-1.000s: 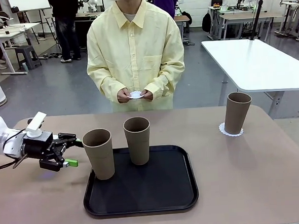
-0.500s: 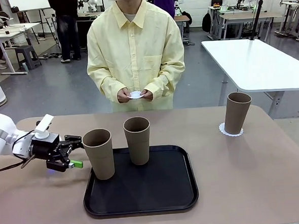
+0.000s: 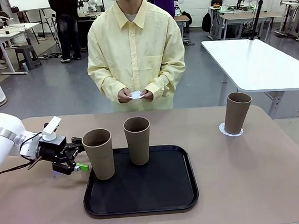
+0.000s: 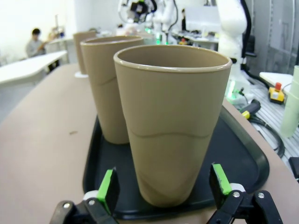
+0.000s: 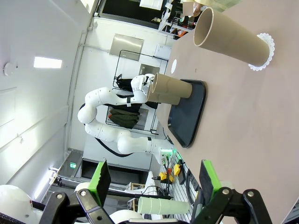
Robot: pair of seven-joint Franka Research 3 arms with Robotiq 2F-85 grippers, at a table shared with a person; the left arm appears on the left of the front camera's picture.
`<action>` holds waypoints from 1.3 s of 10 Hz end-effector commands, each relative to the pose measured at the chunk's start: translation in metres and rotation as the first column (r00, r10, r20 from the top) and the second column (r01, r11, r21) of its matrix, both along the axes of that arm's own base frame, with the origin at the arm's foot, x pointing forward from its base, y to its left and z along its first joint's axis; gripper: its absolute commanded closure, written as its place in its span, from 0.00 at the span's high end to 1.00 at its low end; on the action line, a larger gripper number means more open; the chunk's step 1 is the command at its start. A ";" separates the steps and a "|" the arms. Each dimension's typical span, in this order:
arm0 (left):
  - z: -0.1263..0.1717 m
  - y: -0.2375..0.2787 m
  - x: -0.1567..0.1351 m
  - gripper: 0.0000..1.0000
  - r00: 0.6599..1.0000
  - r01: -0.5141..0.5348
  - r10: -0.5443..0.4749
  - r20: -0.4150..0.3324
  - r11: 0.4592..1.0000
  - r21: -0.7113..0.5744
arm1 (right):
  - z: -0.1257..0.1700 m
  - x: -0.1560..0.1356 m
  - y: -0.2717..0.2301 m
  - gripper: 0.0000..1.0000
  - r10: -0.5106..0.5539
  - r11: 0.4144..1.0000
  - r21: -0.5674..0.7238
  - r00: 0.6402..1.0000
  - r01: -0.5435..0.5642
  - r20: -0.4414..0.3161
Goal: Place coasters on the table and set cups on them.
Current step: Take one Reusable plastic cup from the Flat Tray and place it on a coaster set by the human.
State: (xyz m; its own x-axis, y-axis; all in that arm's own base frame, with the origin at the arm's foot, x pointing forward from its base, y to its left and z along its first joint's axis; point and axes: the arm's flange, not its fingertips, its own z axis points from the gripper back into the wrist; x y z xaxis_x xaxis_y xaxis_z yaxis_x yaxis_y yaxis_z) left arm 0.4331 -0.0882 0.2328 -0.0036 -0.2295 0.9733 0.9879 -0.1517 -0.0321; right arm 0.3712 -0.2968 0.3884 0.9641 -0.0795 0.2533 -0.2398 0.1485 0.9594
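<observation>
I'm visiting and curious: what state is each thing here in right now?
Left tray cup: upright on the black tray.
Right tray cup: upright on that tray.
Third cup: upright on a coaster on the table.
Second coaster: held in the person's hands.
Left gripper: open, lined up on the Left tray cup, not gripping.
Right gripper: open, empty.

The cup (image 4: 173, 121) just ahead of the left fingers (image 4: 108, 189) looks like smooth, matt plastic, grey-brown, with a faint wavy line round its wall. The black tray (image 4: 243, 158) under it is smooth plastic with a soft sheen. The fingers are hard and black, their pads (image 4: 219, 179) green and rubbery-looking. Beside them the beige surface (image 4: 42, 140) is smooth and dull. Far ahead of the right fingers (image 5: 100, 179) lies a thin white paper coaster (image 5: 258, 65), lacy-edged.
</observation>
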 end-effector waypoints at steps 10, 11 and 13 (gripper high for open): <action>-0.010 -0.031 0.002 1.00 0.996 0.086 -0.086 0.005 0.996 0.023 | 0.000 0.001 0.000 1.00 -0.005 1.000 -0.005 1.000 0.005 -0.017; -0.011 -0.035 0.002 1.00 0.995 0.102 -0.102 0.019 0.994 0.027 | 0.000 0.001 0.000 1.00 -0.005 1.000 -0.005 1.000 0.005 -0.017; -0.012 -0.045 -0.001 1.00 0.991 0.128 -0.130 0.031 0.991 0.042 | 0.000 0.001 0.000 1.00 -0.005 1.000 -0.005 1.000 0.005 -0.017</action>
